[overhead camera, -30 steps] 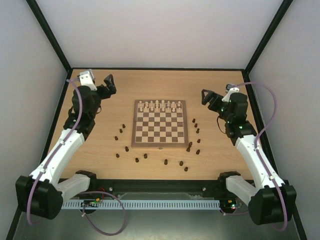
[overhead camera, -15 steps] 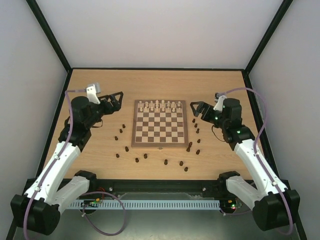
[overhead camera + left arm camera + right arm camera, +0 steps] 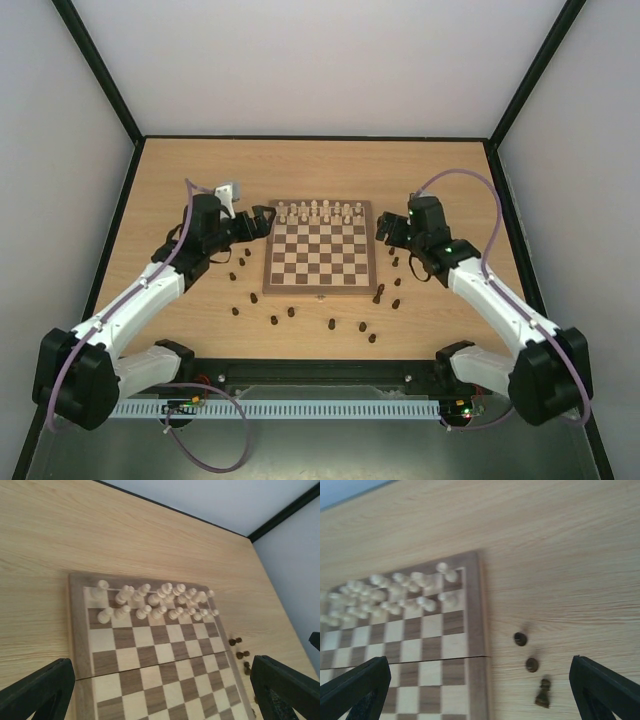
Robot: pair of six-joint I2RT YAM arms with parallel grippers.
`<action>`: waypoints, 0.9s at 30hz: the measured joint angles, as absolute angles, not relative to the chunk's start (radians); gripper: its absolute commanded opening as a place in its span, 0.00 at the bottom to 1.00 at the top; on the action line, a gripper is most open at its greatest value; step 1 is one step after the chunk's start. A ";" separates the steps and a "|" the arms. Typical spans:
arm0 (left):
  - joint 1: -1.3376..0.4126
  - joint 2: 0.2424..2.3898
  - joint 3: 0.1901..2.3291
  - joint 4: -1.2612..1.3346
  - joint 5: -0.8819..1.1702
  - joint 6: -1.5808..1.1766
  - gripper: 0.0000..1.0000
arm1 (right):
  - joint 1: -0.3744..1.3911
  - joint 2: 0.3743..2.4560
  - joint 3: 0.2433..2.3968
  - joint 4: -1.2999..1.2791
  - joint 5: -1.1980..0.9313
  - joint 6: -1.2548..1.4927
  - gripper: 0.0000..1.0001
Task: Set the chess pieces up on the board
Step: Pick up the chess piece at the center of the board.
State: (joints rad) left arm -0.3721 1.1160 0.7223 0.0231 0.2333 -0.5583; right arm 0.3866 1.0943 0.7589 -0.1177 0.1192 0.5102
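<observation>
The board (image 3: 371, 245) lies mid-table, and cream chessmen (image 3: 320, 211) fill its two far rows. The dark chess pieces stand scattered off the board: some at its left (image 3: 241, 262), some along the front (image 3: 331, 324), some at its right (image 3: 395, 262). My left gripper (image 3: 264, 222) is open and empty at the board's far left corner. My right gripper (image 3: 383, 229) is open and empty at the board's right edge. In the left wrist view the board (image 3: 80, 630) lies below the spread fingers (image 3: 35, 690). The right wrist view shows three dark pieces (image 3: 532, 665) on the table beside the board (image 3: 479, 630).
Black frame rails (image 3: 130, 240) edge the wooden table left and right, with white walls beyond. Bare wood lies behind the board (image 3: 320, 165). The same three dark pieces show in the left wrist view (image 3: 242, 654), past the board's right edge.
Both arms have swung inward from the table's far sides to the board's edges. Both grippers stayed open. No piece has moved.
</observation>
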 measured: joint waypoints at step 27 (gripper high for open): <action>-0.377 1.083 0.623 0.016 -0.064 -0.583 0.99 | 0.387 1.529 0.862 -0.144 0.260 0.460 0.50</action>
